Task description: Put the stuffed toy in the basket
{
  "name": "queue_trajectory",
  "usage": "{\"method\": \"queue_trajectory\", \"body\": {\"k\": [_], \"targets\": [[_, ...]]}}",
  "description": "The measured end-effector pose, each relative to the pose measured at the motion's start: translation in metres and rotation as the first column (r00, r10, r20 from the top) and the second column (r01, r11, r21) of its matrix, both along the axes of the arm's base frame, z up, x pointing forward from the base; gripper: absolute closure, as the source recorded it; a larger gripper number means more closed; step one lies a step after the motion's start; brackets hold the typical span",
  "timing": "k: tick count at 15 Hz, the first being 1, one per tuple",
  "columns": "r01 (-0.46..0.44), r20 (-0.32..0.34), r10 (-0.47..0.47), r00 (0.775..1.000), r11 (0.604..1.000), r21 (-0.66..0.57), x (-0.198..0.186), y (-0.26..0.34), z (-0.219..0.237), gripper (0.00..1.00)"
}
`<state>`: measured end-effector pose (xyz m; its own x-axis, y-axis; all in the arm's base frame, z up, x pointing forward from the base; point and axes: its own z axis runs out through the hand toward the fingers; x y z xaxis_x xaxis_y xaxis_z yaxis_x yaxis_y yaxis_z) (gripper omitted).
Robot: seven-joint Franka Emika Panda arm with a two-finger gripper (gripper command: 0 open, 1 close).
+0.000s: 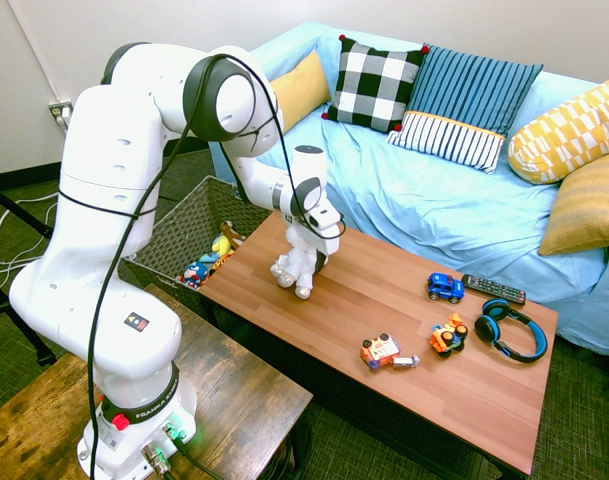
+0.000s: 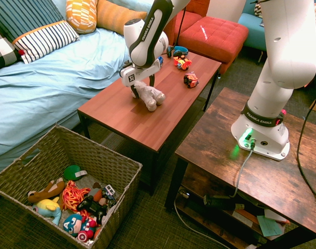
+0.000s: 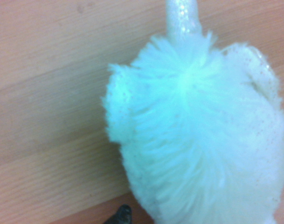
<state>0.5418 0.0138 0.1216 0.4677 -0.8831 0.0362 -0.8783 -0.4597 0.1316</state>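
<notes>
The white stuffed toy [image 1: 300, 270] lies on the reddish wooden table [image 1: 384, 300], near the end closest to the basket. My gripper [image 1: 306, 244] has come down over the toy's head end, its fingers open on either side of the plush. From the other side, the gripper [image 2: 141, 87] straddles the toy [image 2: 151, 96], whose legs point toward the table's front edge. White fur [image 3: 197, 135] fills much of the wrist view. The large rectangular basket [image 2: 69, 136] stands on the floor beyond that table end, holding several colourful toys.
Farther along the table lie an orange-and-white robot toy [image 1: 384, 352], a small colourful toy [image 1: 449, 335], a blue car [image 1: 445, 288], a remote [image 1: 493, 289] and blue headphones [image 1: 511, 330]. A blue sofa [image 1: 434, 200] runs behind it. A dark side table [image 2: 241, 155] bears the arm.
</notes>
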Motion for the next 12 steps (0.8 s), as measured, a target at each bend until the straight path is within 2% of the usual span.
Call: {"method": "queue_trajectory", "body": {"k": [7, 9, 12], "targets": [[0.0, -0.013, 0.0, 1.0, 1.0, 0.002, 0.0, 0.004, -0.003, 1.0], [-0.044, -0.003, 0.044, 0.999, 0.999, 0.014, 0.003, 0.015, 0.008, 1.0], [-0.154, 0.036, 0.153, 0.988, 0.987, 0.047, 0.007, 0.045, 0.05, 1.0]]}}
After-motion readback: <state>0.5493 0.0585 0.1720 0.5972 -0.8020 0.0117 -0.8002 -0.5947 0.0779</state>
